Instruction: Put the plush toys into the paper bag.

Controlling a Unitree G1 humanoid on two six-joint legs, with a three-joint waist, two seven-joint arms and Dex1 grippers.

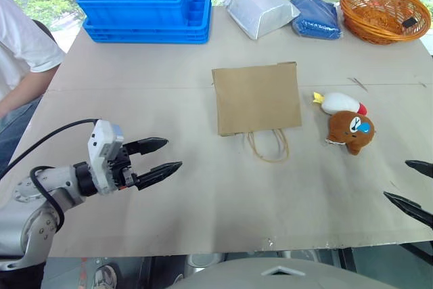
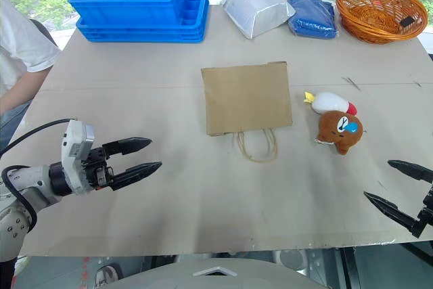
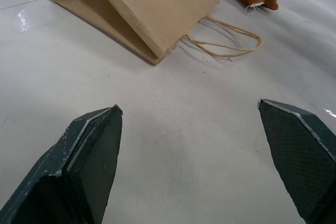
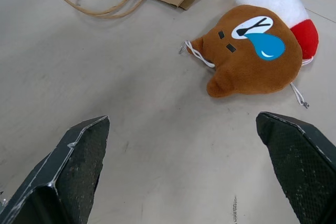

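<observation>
On the table (image 1: 169,221), left to right: left gripper (image 1: 164,156), jaws wide and empty, above bare surface; bag (image 1: 256,97) lying flat at centre, handles (image 1: 268,145) toward the robot; bird (image 1: 339,103) touching bear (image 1: 352,131) just right of it; right gripper (image 2: 399,187), jaws wide, empty.

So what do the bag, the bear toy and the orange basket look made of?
Paper bag: matte brown kraft paper with sharp creases, twisted-cord handles. Bear: soft, fuzzy brown plush, stitched-on face. Orange basket: open woven strands, probably wicker or plastic; can't tell which.
</observation>
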